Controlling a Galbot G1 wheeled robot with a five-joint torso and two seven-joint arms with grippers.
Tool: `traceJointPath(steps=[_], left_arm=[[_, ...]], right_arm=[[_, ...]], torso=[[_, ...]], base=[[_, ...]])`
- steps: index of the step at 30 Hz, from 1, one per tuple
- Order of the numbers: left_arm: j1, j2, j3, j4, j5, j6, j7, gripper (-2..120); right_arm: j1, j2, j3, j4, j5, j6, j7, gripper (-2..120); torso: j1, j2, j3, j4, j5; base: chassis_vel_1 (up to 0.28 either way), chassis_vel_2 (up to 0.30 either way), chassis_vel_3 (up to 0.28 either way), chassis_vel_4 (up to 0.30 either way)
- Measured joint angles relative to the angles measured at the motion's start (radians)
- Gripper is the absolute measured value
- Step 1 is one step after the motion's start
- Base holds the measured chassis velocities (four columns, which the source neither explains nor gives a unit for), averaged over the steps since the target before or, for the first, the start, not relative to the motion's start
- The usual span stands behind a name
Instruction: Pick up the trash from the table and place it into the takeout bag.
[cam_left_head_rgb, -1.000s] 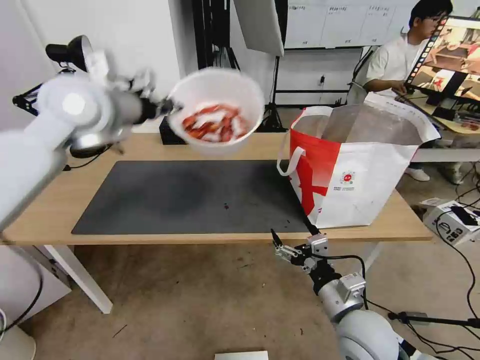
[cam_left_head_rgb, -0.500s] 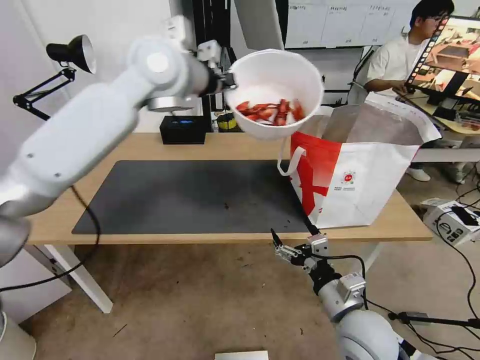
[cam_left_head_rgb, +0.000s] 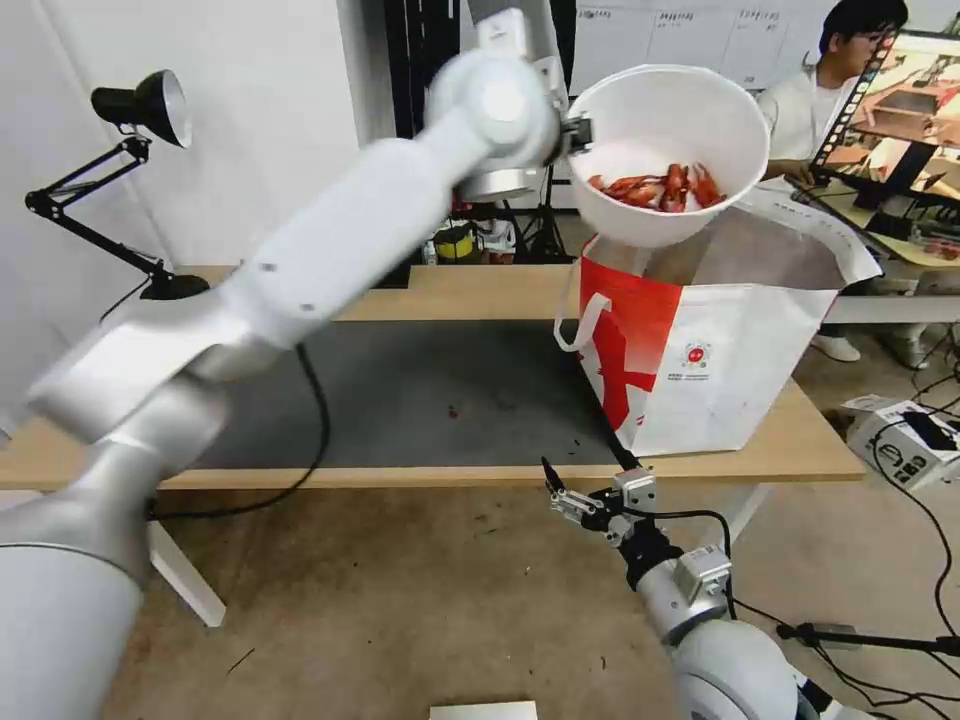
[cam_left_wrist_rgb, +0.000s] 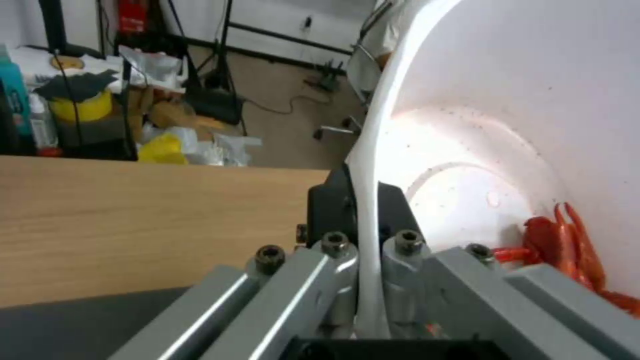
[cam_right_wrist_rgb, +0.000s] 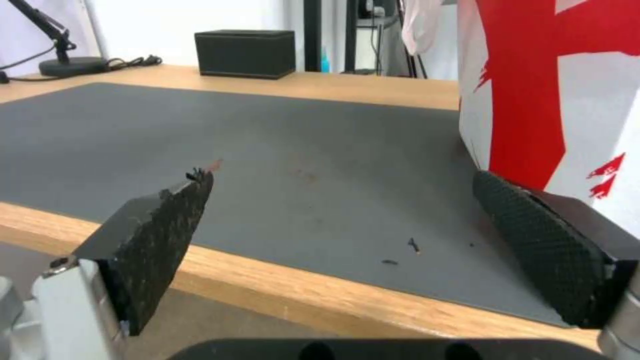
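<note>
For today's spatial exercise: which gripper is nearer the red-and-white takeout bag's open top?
Left. The left gripper holds the white round bowl above the opening; the right gripper hangs in front of the table edge.

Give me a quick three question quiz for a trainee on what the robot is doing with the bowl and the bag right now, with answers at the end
1. True or false: the left gripper is shut on the rim of the white bowl.
2. Where is the bowl held? A) flat on the mat B) in the air over the open takeout bag C) under the table
3. Fill in: the right gripper sits low by the table's front edge with its fingers ____.

Key
1. True: the rim runs between the fingers in the left wrist view.
2. B: it is tilted, with red scraps inside.
3. Open, holding nothing.
</note>
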Motion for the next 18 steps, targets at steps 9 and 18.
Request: traceJointPath(steps=[9,18], left_arm=[[0.055,-0.059,0.112,0.077,0.315,-0.091,0.045,0],[0.062,0.007,0.171,0.021,0.391,-0.094,0.118,0]], right_arm=[[0.0,0.0,0.0,0.0,0.0,0.0,0.0,100],[0.0,0.0,0.0,0.0,0.0,0.0,0.0,100]], torso=[[0.0,0.0,0.0,0.0002,-0.0002],[0.0,0.0,0.0,0.0004,-0.0003]], base=[[0.0,0.0,0.0,0.0],[0.0,0.0,0.0,0.0]])
